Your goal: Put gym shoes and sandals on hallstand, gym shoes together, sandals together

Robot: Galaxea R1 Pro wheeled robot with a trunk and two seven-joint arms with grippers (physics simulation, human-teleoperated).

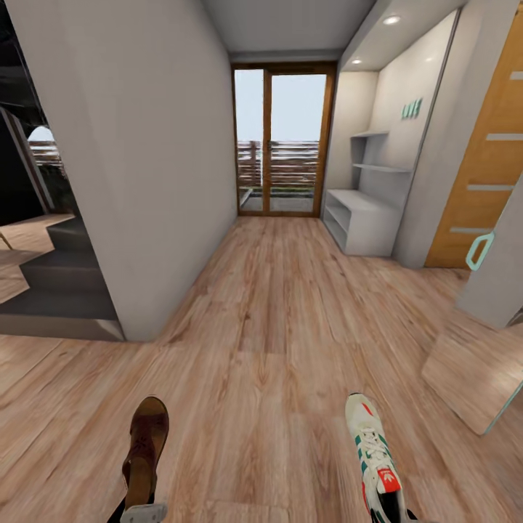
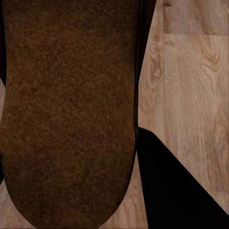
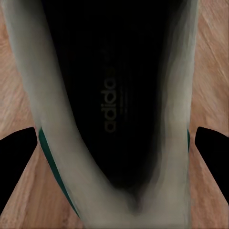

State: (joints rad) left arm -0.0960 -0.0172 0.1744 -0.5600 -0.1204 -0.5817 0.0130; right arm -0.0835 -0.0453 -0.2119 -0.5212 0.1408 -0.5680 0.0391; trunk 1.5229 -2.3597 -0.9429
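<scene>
Carry to rack (image 1: 361,218) | left gripper (image 1: 142,508) held sandal (image 1: 145,450) | right gripper (image 1: 388,512) held sneaker (image 1: 374,454) | keep both level, clear of floor (image 1: 276,327)

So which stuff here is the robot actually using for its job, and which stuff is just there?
Part of the job:
- brown sandal, at the left claw
- white gym shoe, at the right claw
- hallstand with shelves, far down the corridor
- wood floor

Just there:
- glass door at the end
- orange door
- grey steps
</scene>
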